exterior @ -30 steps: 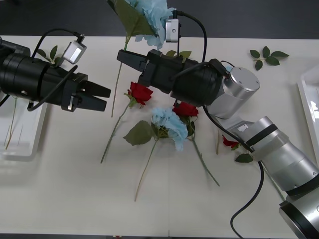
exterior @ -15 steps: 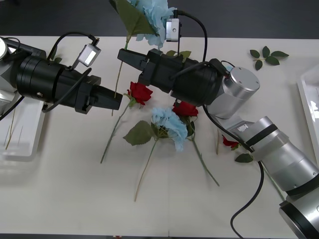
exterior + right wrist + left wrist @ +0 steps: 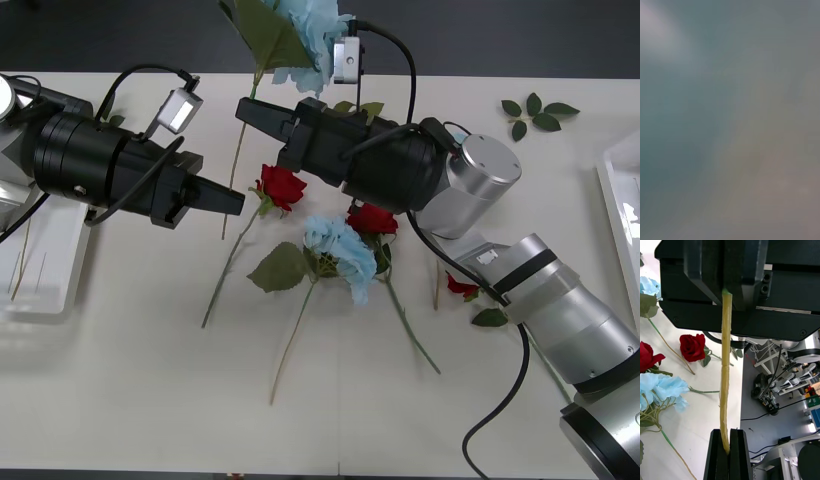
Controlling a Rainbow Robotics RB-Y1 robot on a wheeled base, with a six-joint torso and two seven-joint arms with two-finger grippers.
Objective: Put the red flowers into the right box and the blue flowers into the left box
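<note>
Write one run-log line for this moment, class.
stage: handover | right pincer: shut on blue flower | left pincer: shut on stem end

The right wrist view is a grey-green blur (nothing readable), and the right box (image 3: 620, 195) is cut off at the edge.

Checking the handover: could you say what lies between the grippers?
The blue flower's stem runs from left gripper to right gripper, both shut on it; left wrist view.
</note>
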